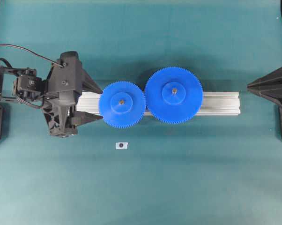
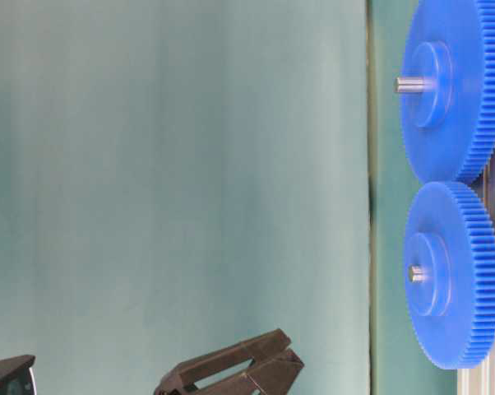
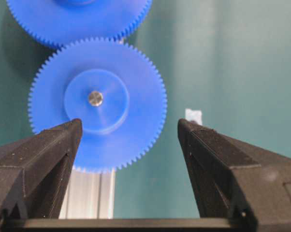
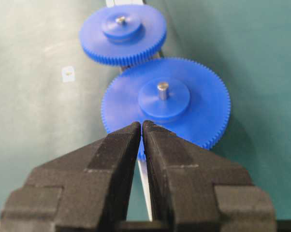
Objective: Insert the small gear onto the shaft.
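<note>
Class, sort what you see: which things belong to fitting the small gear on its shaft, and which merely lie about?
Job: small gear, shaft in its hub, left gripper.
Lying about: larger gear, rail, white tag, right gripper.

- The desk (image 1: pixel 188 178), covered in a teal cloth, is carrying everything.
- A silvery aluminium rail (image 1: pixel 220 103) is lying directly on it, running left to right.
- A small crinkled silvery piece (image 1: pixel 122 145) with a dark dot is lying on the cloth, near the rail but apart from it.
</note>
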You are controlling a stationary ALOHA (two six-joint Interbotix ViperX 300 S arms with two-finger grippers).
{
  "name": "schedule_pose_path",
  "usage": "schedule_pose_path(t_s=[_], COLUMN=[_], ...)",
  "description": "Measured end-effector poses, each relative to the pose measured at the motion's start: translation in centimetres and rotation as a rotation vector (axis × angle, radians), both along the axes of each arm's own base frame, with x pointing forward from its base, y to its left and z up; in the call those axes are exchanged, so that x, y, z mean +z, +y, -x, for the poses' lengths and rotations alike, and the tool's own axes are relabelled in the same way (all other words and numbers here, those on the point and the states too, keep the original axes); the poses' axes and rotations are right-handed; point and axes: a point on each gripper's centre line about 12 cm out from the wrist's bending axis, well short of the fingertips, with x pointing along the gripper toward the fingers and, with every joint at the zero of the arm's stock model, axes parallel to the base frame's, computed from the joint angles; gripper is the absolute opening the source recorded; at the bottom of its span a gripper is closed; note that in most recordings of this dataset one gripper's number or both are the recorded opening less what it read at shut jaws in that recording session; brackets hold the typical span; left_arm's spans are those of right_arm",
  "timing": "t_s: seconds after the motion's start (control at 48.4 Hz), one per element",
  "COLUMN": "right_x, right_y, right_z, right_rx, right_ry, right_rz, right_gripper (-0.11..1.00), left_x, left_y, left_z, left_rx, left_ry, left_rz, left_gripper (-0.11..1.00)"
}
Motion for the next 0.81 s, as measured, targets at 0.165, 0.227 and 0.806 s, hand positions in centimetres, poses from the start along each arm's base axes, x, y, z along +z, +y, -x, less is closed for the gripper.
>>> schedule_pose_path(t_s=[0.165,0.227,0.806], right_x=[-0.04,-0.05,-0.13], right_y=[0.00,0.00,0.00], right_z=[0.03,0.00,0.02], right_rx=[0.000,0.000,-0.001], right_ry=[0.000,0.000,0.003], right_rz=[0.000,0.000,-0.002], right_gripper=[0.23,0.23,0.23], left_x=[0.49,0.63,0.82], left_y=[0.00,0.00,0.00], left_z=[0.20,0.26,0.50], left_rx=[-0.001,0.001,0.018], left_ry=[-0.015,-0.020,-0.016], left_rz=[-0.002,0.001,0.025], left_gripper=[0.79,0.79,0.78])
